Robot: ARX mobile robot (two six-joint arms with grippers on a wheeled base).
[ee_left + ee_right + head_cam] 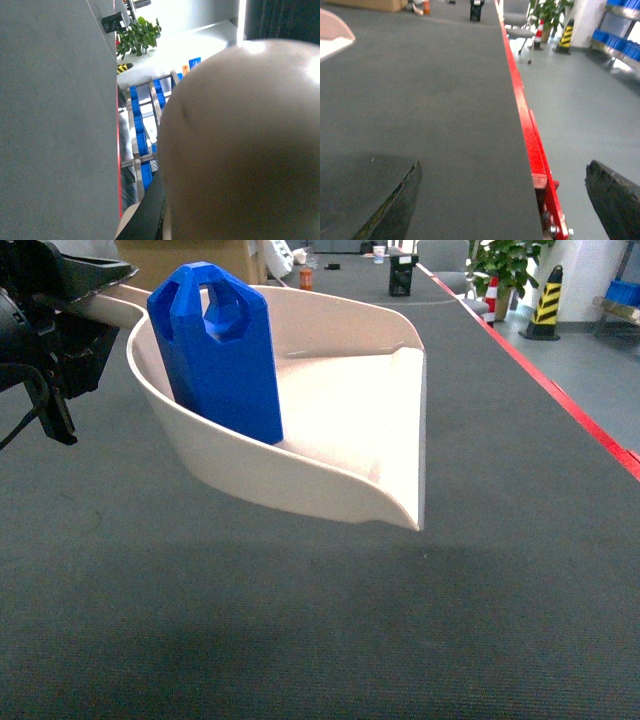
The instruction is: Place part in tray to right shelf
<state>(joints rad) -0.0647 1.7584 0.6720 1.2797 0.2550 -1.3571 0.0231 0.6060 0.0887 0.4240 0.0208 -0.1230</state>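
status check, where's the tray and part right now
Left gripper shut on tray handle, tray held above the dark table. Part standing inside tray. Right gripper open, empty. Right shelf only partly in head view; nothing in the way.

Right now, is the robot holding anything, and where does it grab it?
Its left hand holds the cream plastic scoop by its long handle; right hand is empty.

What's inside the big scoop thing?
Inside the tray stands one blue part, leaning toward the handle end. The tray floor right behind the part is hidden.
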